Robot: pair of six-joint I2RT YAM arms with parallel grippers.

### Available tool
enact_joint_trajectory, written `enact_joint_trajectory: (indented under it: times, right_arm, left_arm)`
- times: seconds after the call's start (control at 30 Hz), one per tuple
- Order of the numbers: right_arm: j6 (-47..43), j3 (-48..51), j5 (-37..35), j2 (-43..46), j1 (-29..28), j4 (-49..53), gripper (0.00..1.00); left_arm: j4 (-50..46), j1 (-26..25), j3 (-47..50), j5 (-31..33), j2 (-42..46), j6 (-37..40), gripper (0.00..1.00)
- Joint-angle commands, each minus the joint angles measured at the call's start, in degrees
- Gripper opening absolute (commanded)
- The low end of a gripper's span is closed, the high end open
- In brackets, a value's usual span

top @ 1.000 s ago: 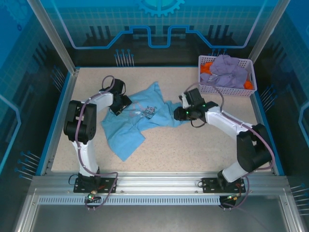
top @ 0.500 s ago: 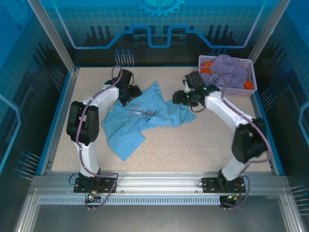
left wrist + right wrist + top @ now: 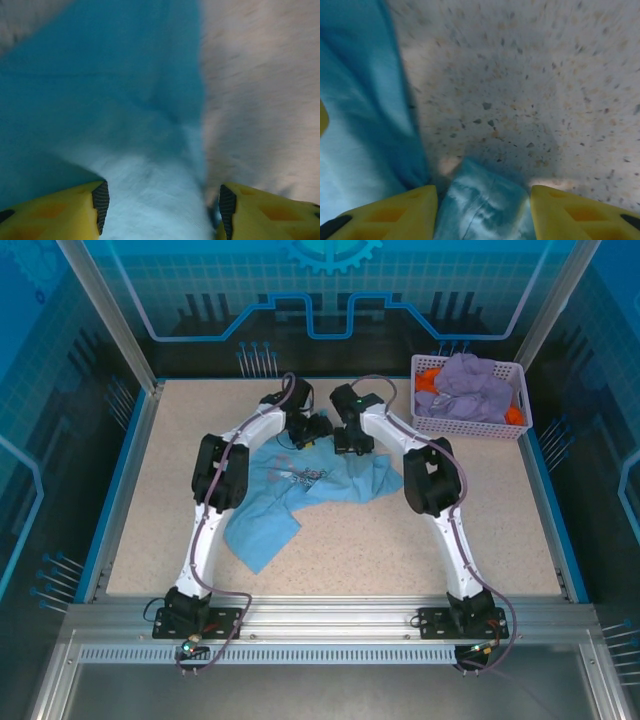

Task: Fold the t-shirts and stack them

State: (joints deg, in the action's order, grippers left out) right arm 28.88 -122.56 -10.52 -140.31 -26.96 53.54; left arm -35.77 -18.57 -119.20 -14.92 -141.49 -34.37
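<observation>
Over the last second both arms were swung away from the sides of the sky-blue t-shirt [image 3: 262, 525], the left from beside the chest lettering [image 3: 297, 475] and the right from the shirt's right end. They have been brought together over its far edge, toward the middle of the bench's [image 3: 400, 540] far edge. In the wrist views the left jaws and the right jaws are each seen standing apart with a fold of blue cloth between them, not closed on it. The shirt was dragged only slightly and lies crumpled in the middle of the bench, unfolded. This is judged to be a fresh two-point grasp being prepared for spreading it flat, so folding has not begun. Count: one blue shirt on the bench; one mesh basket [image 3: 470, 427] in the far right corner, holding lavender cloth [image 3: 470, 385] and orange cloth [image 3: 428, 378], the number of shirts there not determinable.
</observation>
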Motion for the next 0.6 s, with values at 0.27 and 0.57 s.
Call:
enact_joint_trajectory:
  times: [0.27,0.57]
  right_arm:
    - [0.96,0.99,3.55,-0.35,1.72,1.49,0.14]
    - [-1.44,11.89,3.53,14.01,1.66,-7.11,0.04]
  left_arm:
    - [-5.37,0.16,-1.52,13.64,-1.3,0.24,0.61]
    - [-8.95,0.73,-2.9,24.27,-2.01,1.82,0.54]
